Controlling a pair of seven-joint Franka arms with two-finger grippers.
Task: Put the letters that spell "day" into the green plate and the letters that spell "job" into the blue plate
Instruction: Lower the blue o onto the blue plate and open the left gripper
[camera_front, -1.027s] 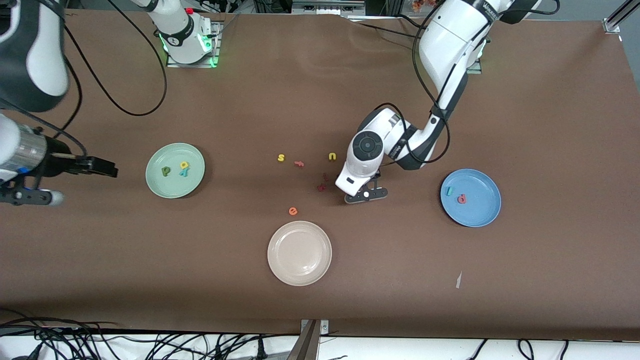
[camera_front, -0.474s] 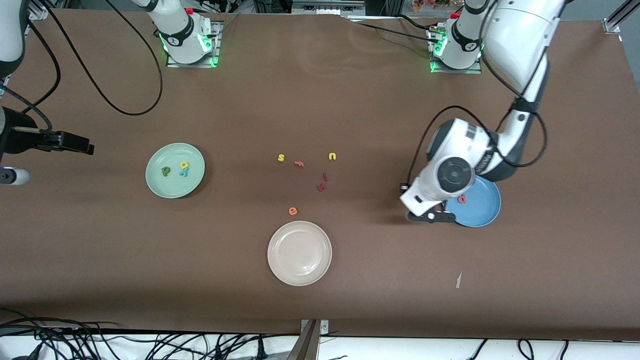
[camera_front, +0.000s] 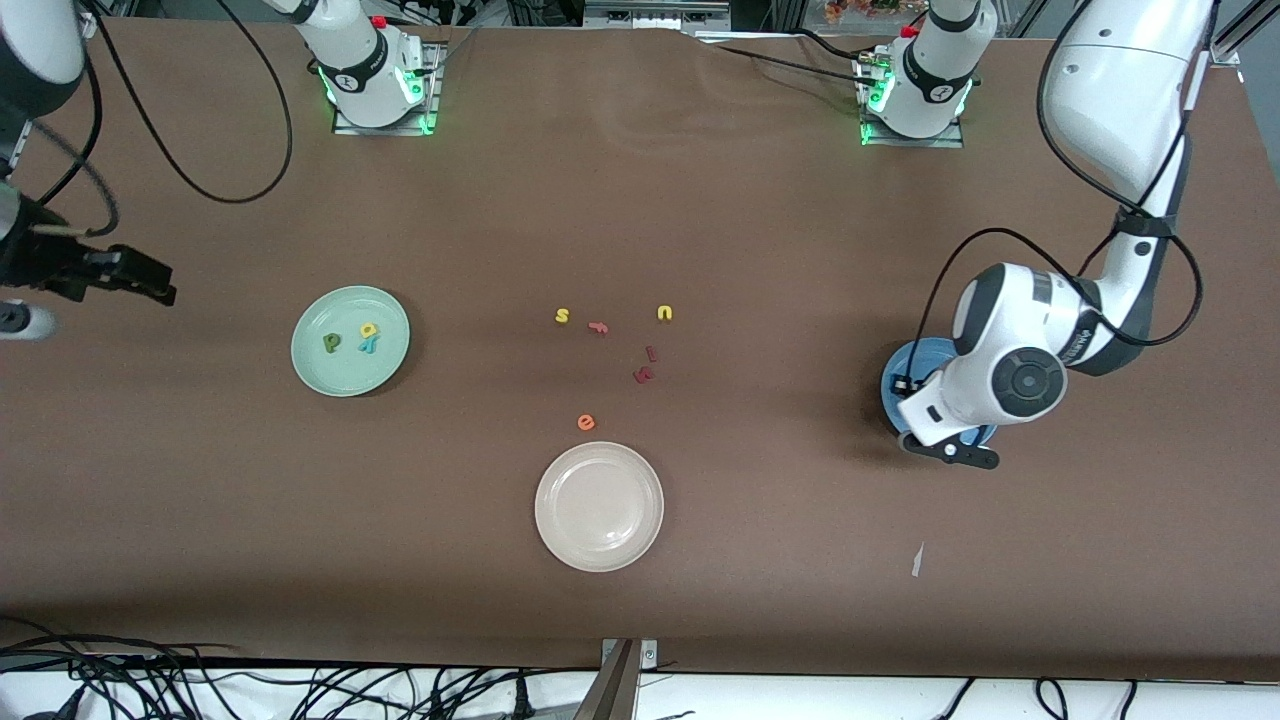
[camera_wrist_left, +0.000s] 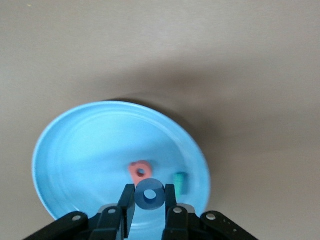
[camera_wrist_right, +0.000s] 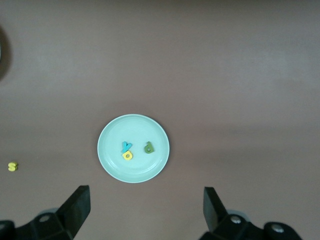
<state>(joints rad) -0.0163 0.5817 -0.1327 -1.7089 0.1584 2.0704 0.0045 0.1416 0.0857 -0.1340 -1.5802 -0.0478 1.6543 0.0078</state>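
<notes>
My right gripper (camera_wrist_right: 145, 210) hangs wide open at nine o'clock of the table. The green plate (camera_front: 318, 372) toward that end holds the dark green d (camera_front: 332, 342), yellow a (camera_front: 369, 329) and teal y (camera_front: 367, 344). At three o'clock my left gripper (camera_wrist_left: 149, 206) pinches the blue o (camera_wrist_left: 150, 195) over the blue plate (camera_wrist_left: 75, 150), where the salmon b (camera_wrist_left: 139, 172) and teal j (camera_wrist_left: 180, 183) lie.

Both arms are glossy white with dark grey joint bands and black cables looping along them. Each base glows green beside a red button. The left gripper (camera_wrist_left: 150, 210) has black fingers with silver screws; the right gripper (camera_wrist_right: 145, 210) is black too.
</notes>
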